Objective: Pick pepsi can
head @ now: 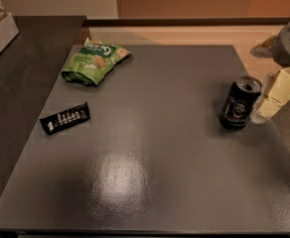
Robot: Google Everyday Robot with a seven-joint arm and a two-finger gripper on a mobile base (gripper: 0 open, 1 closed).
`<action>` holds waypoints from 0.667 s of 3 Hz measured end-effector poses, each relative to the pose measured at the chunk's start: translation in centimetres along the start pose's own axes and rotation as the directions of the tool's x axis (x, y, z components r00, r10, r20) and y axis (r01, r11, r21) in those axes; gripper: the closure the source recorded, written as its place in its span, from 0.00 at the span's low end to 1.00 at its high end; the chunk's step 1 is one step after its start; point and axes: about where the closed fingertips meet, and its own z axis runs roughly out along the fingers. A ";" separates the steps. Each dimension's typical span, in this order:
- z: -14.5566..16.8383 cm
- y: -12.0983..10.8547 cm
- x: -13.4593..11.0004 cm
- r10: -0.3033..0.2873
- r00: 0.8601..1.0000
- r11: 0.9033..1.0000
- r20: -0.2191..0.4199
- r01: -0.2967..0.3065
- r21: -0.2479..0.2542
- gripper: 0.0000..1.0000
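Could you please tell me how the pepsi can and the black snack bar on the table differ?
The pepsi can stands upright; the snack bar lies flat. The can is a cylinder with a silver rim; the bar is a thin oblong wrapper. The can is near the right edge of the table, with the gripper close beside it on its right; the bar lies at the left. Both are dark.

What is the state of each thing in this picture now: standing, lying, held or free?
pepsi can: standing upright on the table, not lifted.
gripper: low, close beside the can's right side.
green snack bag: lying flat, free.
black snack bar: lying flat, free.
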 end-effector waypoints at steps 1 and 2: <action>0.7 -0.7 1.0 0.023 1.000 1.000 0.014 -0.023 0.004 0.00; 1.7 -1.3 1.3 0.034 0.999 0.999 0.025 -0.033 -0.004 0.00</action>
